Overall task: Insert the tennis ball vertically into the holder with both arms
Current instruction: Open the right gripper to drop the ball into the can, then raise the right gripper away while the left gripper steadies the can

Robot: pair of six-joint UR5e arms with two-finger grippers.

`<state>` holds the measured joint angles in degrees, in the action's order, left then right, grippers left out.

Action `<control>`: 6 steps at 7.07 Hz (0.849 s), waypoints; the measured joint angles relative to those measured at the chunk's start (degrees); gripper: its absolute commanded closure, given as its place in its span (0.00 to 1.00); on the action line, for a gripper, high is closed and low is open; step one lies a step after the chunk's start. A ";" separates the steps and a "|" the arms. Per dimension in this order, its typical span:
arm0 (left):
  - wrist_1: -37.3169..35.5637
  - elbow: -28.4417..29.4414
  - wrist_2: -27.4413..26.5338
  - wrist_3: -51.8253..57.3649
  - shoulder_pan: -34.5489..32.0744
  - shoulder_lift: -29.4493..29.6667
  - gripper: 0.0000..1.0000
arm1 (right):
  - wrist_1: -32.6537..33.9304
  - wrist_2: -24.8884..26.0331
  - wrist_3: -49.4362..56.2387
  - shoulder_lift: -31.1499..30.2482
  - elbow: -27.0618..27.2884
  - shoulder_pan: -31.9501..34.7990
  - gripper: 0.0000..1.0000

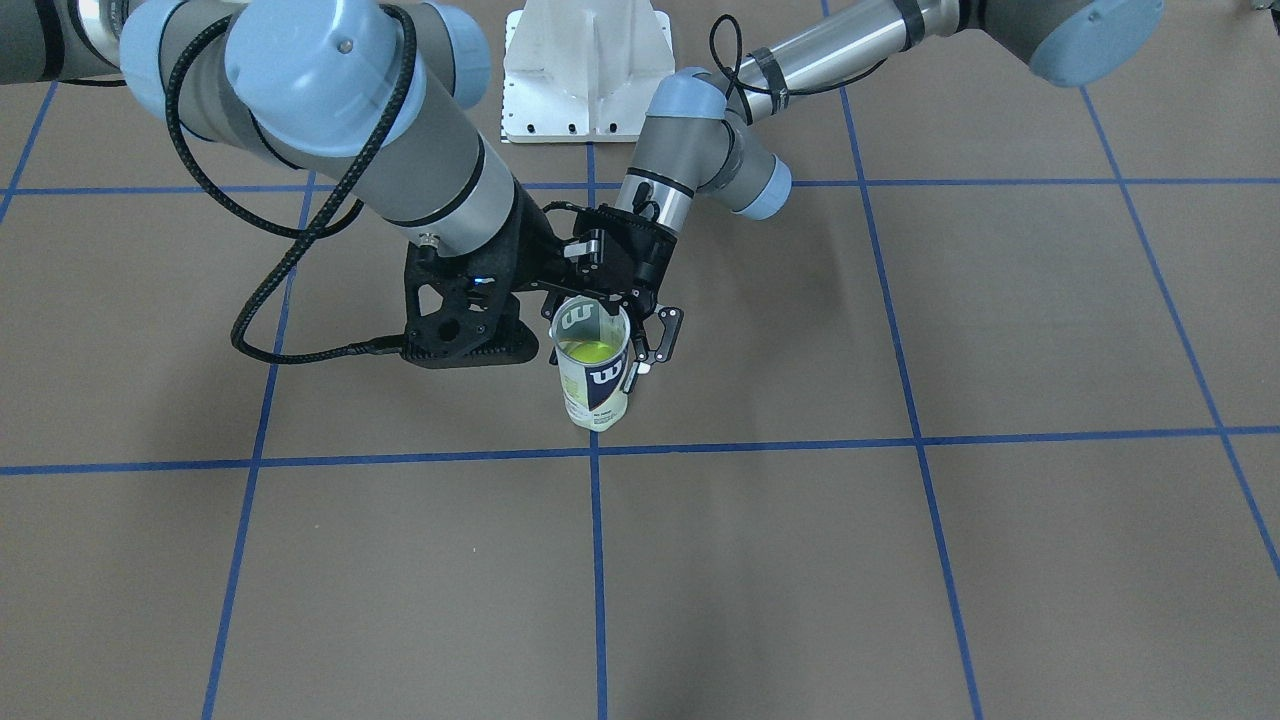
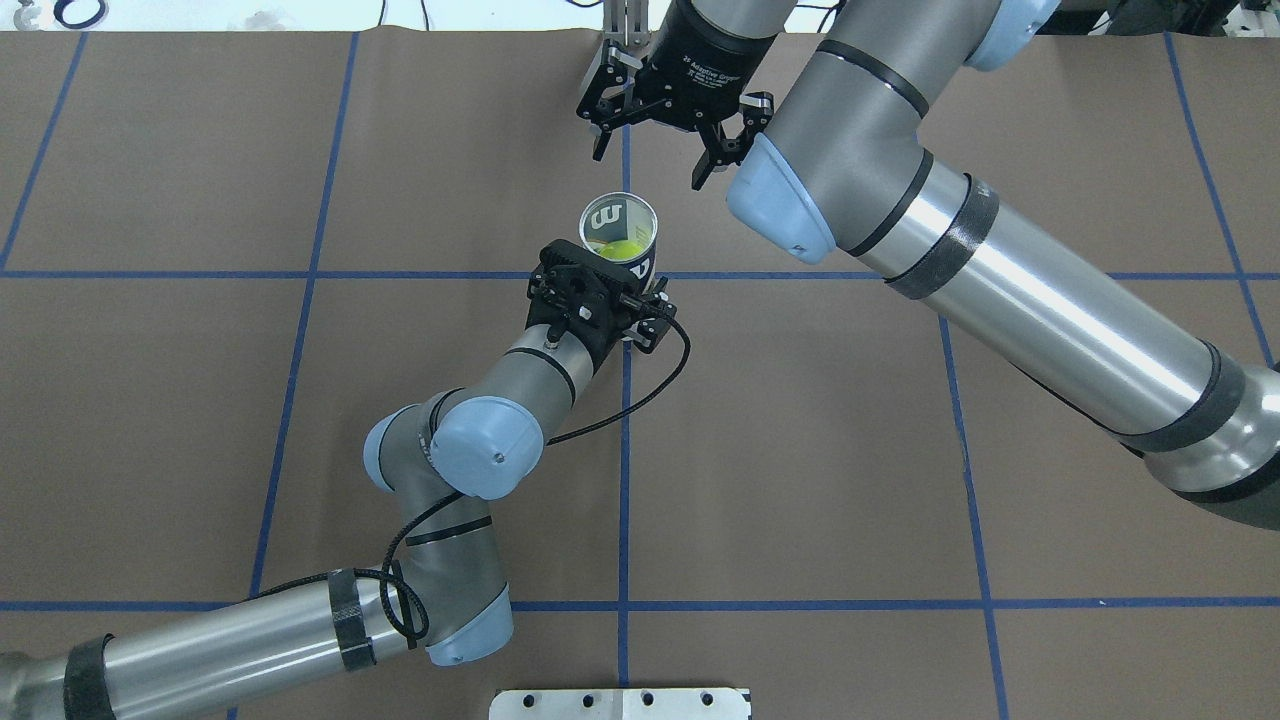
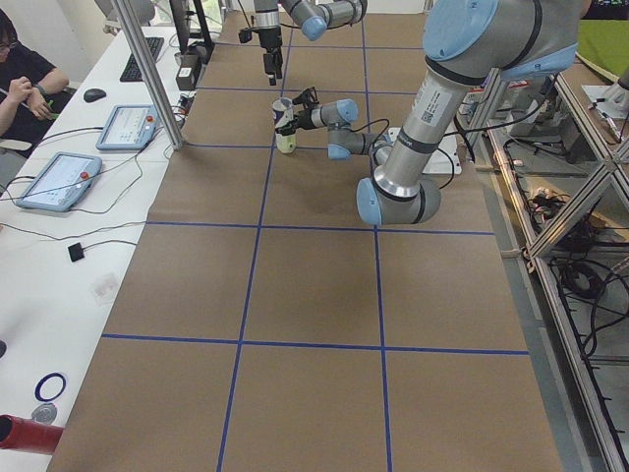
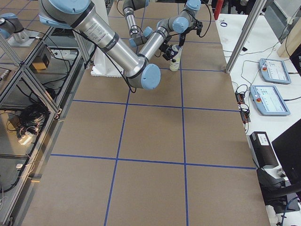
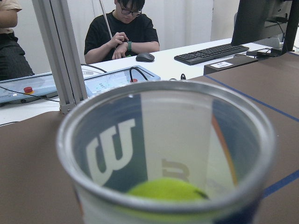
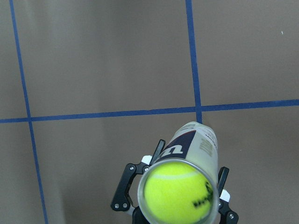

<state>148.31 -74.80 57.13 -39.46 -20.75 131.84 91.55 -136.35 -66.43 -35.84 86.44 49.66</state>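
Tube [image 5: 168, 154] fills the left wrist view: clear, thin-walled plastic cylinder with metal-rimmed mouth and white/navy printed label, upright on the brown paper-covered desk [image 2: 200, 400], with the fuzzy yellow-green tennis ball [image 6: 177, 196] already inside, below the rim. Left tool [image 2: 600, 300] pinches the tube at its side, just under the mouth; right tool [image 2: 665, 135] hangs above and beyond the mouth, fingers spread, holding nothing. Judgement: insertion looks done, step in hand is release/retreat; next move calls for the left tool to let go gently, since the light, smooth tube could tip.
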 measured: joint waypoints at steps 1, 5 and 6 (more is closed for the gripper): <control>0.00 -0.01 0.00 0.00 0.00 0.00 0.01 | 0.00 -0.06 0.15 -0.15 0.14 0.43 0.01; -0.37 -0.71 4.28 0.00 0.04 -0.10 0.01 | 0.00 -1.38 0.41 -0.70 0.90 3.43 0.00; -0.71 -1.14 5.58 0.00 0.02 -0.19 0.01 | 0.02 -2.01 0.49 -0.72 0.92 4.26 0.00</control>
<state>147.60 -75.93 62.71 -39.46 -20.73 131.64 91.57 -138.36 -65.94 -36.55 87.35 53.92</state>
